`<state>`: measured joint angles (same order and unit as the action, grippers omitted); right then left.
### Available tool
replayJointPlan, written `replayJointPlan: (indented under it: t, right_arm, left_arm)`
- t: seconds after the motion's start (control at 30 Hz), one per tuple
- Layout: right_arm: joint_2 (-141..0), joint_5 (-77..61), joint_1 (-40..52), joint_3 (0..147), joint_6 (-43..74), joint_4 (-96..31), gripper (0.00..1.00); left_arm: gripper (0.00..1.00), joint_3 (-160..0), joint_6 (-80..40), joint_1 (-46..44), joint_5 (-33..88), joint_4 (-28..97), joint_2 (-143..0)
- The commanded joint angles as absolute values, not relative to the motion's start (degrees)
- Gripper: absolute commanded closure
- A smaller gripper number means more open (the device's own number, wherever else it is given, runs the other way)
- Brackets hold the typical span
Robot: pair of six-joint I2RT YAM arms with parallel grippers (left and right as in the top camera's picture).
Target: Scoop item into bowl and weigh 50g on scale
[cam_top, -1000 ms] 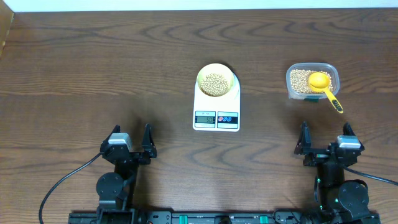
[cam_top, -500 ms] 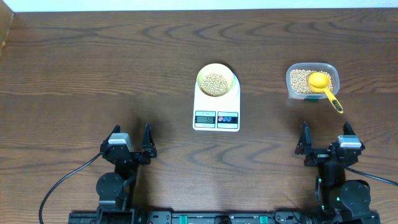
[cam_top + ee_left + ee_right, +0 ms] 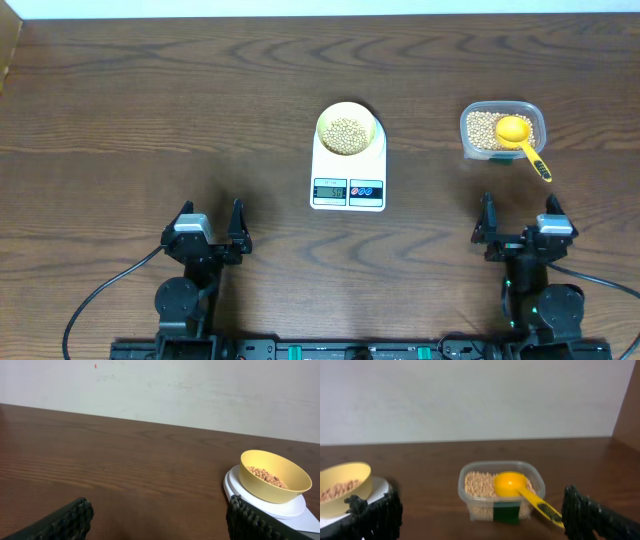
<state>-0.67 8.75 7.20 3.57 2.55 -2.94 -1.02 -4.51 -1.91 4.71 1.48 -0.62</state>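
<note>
Left end effector (image 3: 211, 215) and right end effector (image 3: 518, 214) are hanging open, empty; I am judging scooping done, beans (image 3: 347, 133) sitting in bowl (image 3: 326, 118) on scale (image 3: 349, 171).

Scale (image 3: 348, 171) and tub (image 3: 464, 140) on table (image 3: 150, 120)

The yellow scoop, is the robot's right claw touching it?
Apart. The overhead view shows bare table between the scoop handle and the open right gripper.
</note>
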Motion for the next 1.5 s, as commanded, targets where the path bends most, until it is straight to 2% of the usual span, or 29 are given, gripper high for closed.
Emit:
replayJointPlan:
  t: [0.0,0.77,1.13,1.47]
  right_arm:
    - [-0.3,8.4,6.7,0.2,1.3,1.0,0.01]
    - [-0.3,8.5,6.7,0.3,-1.3,-3.6,0.01]
    - [-0.3,-0.9,-2.3,0.3,-2.6,-4.4,0.01]
    - [-0.3,-0.6,-3.0,0.3,-5.0,-4.5,0.01]
  left_arm:
    - [0.13,-0.2,-4.8,-1.7,5.3,3.6,-0.2]
    - [0.13,-0.2,-4.8,-1.7,5.3,3.6,-0.2]
    - [0.13,-0.2,-4.8,-1.7,5.3,3.6,-0.2]
    - [0.13,-0.2,-4.8,-1.7,5.3,3.6,-0.2]
